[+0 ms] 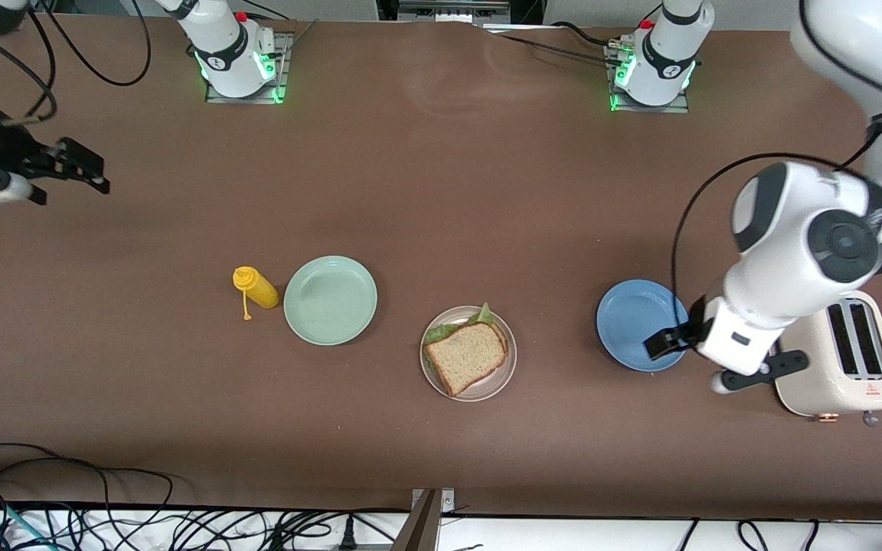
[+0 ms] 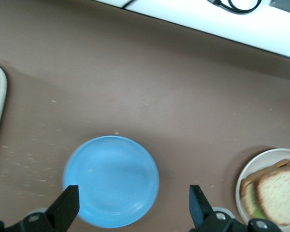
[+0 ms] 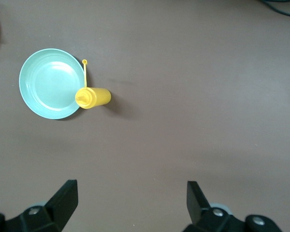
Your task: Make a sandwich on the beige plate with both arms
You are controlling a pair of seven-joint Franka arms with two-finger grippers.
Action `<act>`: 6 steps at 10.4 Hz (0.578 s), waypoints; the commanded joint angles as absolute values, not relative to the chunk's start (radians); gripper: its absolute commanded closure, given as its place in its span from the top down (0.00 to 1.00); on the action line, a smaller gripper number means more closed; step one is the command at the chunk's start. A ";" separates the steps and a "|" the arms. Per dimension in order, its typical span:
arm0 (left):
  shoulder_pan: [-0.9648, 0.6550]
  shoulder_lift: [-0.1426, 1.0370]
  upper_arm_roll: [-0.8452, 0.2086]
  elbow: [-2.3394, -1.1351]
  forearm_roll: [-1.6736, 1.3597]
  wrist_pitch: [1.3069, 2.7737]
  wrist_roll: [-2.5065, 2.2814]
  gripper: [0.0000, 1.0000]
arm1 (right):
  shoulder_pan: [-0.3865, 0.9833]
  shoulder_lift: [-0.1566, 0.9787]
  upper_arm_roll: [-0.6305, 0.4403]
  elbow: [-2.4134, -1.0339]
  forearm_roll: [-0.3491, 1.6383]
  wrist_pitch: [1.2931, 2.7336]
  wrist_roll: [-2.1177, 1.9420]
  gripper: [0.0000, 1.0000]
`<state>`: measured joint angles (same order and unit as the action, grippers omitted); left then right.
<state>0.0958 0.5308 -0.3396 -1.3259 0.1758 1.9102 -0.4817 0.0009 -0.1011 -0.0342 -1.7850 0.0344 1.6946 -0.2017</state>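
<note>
Front view: the sandwich (image 1: pixel 466 353) sits assembled on the beige plate (image 1: pixel 505 376) (mid-table). Left gripper (image 1: pixel 661 344), fingers apart and empty, hovers over the blue plate (image 1: pixel 628 321), nearer than the open, waiting right gripper (image 1: pixel 73 172).

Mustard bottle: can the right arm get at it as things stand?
Probably yes. The right pincer hangs open over bare table, and the mustard bottle stands beside the green plate on that arm's side, nothing between.
</note>
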 commanded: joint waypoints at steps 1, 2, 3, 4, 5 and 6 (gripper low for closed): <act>0.155 0.471 -0.345 -1.344 0.187 1.853 -0.300 1.00 | -0.022 -0.147 -0.035 -1.768 0.002 1.596 -0.215 1.00; 0.181 0.466 -0.348 -1.335 0.184 1.853 -0.254 1.00 | 0.007 -0.126 -0.075 -1.728 0.000 1.595 -0.213 1.00; 0.189 0.465 -0.348 -1.322 0.184 1.836 -0.244 1.00 | 0.015 -0.105 -0.087 -1.692 0.002 1.589 -0.216 1.00; 0.192 0.459 -0.347 -1.321 0.187 1.813 -0.239 1.00 | -0.001 -0.091 -0.081 -1.680 0.006 1.588 -0.218 1.00; 0.205 0.451 -0.350 -1.321 0.184 1.807 -0.206 1.00 | -0.030 -0.045 -0.057 -1.640 0.006 1.571 -0.218 1.00; 0.219 0.451 -0.351 -1.319 0.184 1.783 -0.172 1.00 | -0.034 0.000 -0.051 -1.590 0.012 1.513 -0.218 1.00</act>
